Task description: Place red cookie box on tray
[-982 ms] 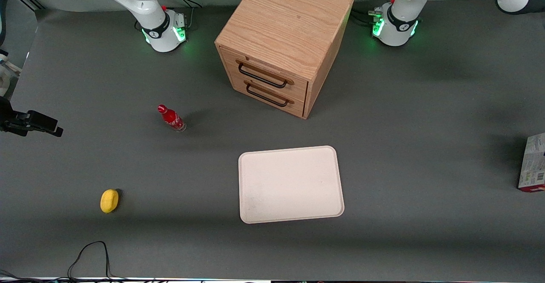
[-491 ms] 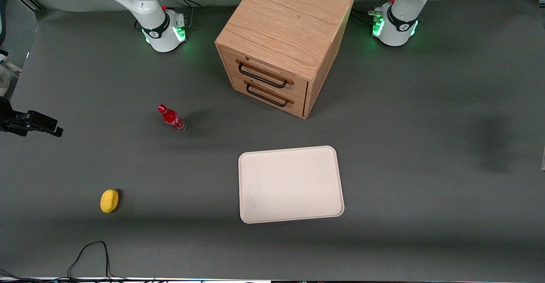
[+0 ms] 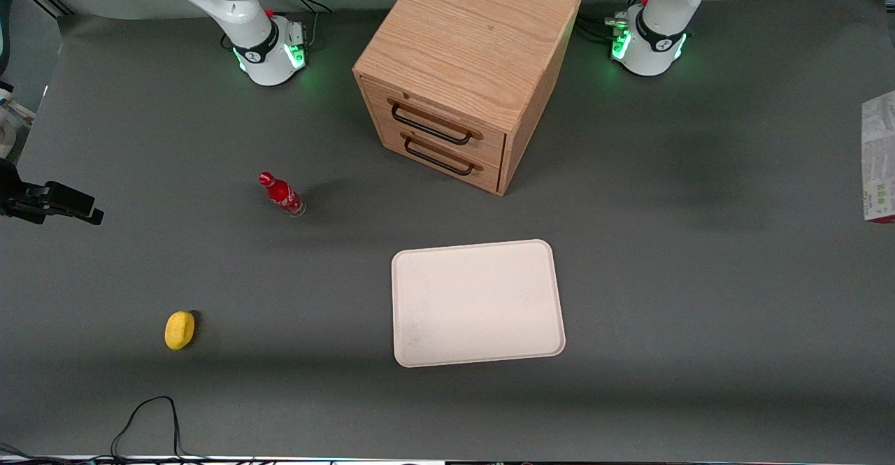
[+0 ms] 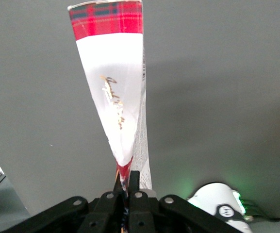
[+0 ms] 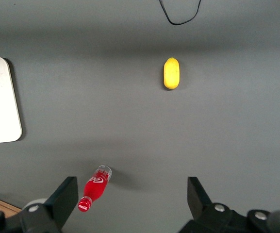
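One red cookie box (image 4: 116,92) is clamped at its end in the hand (image 4: 128,180), held above the bench (image 3: 699,276) at working arm's end, well apart from tray (image 3: 477,303).

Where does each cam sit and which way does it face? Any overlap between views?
Front: high above the table, looking down at tray, drawer cabinet, both arm bases.
Left wrist: on the working arm, looking along the gripper, shut on the red cookie box, above bare table.
Right wrist: on the parked arm, looking down; its fingers show.
Shared: front and right wrist both show tray, cola bottle, lemon.
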Robot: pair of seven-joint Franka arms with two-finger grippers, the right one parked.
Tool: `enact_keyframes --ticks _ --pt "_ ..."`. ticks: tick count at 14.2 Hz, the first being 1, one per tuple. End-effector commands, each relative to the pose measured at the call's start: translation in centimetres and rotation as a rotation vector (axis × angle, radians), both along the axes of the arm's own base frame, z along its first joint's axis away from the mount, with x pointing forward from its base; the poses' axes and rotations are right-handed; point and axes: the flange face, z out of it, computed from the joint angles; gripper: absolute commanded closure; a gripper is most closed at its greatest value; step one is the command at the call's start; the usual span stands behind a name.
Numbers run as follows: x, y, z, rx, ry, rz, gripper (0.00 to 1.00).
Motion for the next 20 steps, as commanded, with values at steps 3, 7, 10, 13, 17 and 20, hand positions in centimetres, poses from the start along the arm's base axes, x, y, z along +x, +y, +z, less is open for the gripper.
enact_keyframes --ticks 3,7,10,13,17,20 --pt "1.1 -9.2 0.4 0.062 -0.008 0.051 1.0" --pt "5.3 -21.3 -0.8 0.014 -0.033 0.137 1.0" --pt "10.1 -32.1 -2.8 -0.02 -0.056 0.231 1.0" --pt "13.7 -40.1 -6.4 -0.039 -0.054 0.302 1.0" --pt "16.1 -47.1 -11.7 -0.043 -0.126 0.362 1.0" --pt "17.0 -48.9 -16.7 -0.037 -0.145 0.343 1.0"
